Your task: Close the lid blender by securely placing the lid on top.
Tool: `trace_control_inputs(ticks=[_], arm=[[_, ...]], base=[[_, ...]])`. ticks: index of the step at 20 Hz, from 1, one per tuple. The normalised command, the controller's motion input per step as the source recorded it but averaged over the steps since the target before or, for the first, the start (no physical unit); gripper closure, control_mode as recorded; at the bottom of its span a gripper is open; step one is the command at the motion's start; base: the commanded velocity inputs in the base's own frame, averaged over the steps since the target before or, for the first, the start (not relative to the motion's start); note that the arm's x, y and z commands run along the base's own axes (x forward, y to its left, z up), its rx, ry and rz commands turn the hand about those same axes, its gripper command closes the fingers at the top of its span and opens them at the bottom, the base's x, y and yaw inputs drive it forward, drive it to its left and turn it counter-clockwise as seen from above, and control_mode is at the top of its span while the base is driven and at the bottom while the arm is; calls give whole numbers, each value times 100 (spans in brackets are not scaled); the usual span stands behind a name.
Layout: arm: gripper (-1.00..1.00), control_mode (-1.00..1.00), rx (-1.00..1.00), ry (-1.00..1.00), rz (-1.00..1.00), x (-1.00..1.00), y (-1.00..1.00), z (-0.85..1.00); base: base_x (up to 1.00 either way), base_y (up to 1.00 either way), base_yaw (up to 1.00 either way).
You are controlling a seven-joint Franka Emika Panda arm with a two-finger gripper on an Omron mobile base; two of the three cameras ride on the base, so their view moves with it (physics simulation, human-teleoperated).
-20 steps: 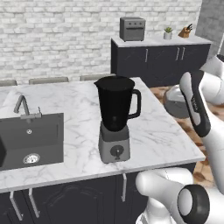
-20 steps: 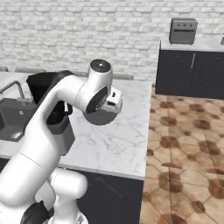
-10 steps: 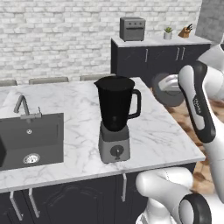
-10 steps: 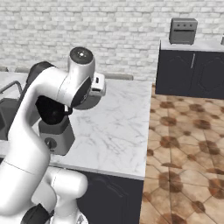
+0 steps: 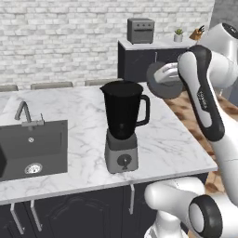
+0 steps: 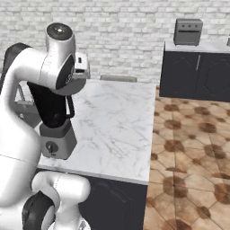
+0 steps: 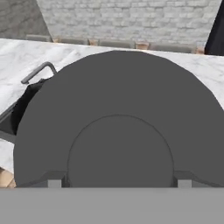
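The blender stands near the front of the marble counter: a tall black jar (image 5: pixel 122 111) with a side handle on a squat grey base (image 5: pixel 122 157) with a dial. Its mouth is uncovered. The lid (image 5: pixel 162 88), a dark-grey disc, hangs tilted in the air to the right of the jar's rim and a little above it. My gripper (image 5: pixel 163 78) is shut on it. In the hand view the lid (image 7: pixel 118 127) covers most of the picture, with the fingertips (image 7: pixel 54 180) set wide apart on either side of its round middle part. From the right base view, my arm partly hides the blender (image 6: pixel 55 130).
A sink (image 5: pixel 30 148) with a faucet (image 5: pixel 25 114) lies left of the blender. The counter (image 5: pixel 172 144) ends just right of it, above a tiled floor (image 6: pixel 193 148). A grey toaster oven (image 5: pixel 141 30) stands on the far dark cabinets.
My arm has swung left and upward with the lid, from beside the counter's right edge to just right of the jar's rim. The blender has not moved.
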Motion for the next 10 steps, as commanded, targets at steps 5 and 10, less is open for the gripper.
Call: trace_control_inputs(ticks=[5, 10], arm=[[100, -100, -10, 0, 8, 3, 61, 48], [100, -100, -12, 10, 2, 30, 61, 2]], base=[[0, 0, 0], [0, 0, 0]])
